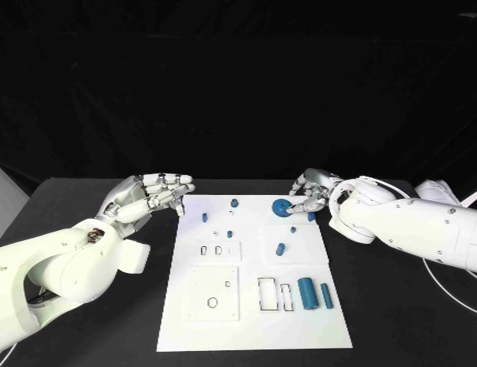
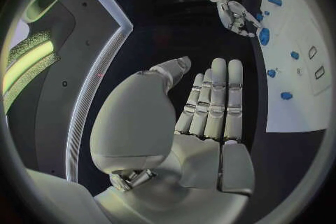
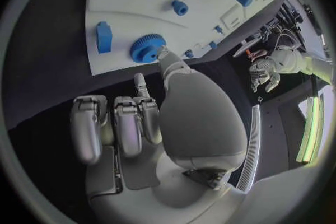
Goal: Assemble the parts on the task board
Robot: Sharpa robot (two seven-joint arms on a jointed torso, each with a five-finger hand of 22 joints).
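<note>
Blue gear (image 1: pixel 281 206) touched by right hand (image 1: pixel 313 196), not visibly gripped; left hand (image 1: pixel 150 196) open, empty; shallow fingertip contact risking slip off board (image 1: pixel 255 317).

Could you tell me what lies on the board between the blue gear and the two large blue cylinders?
In the head view, between the gear and the cylinders lie two small blue parts on the board.

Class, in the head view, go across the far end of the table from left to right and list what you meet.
Left hand → small blue peg on the white board → blue gear → right hand, its fingertip touching the gear.
</note>
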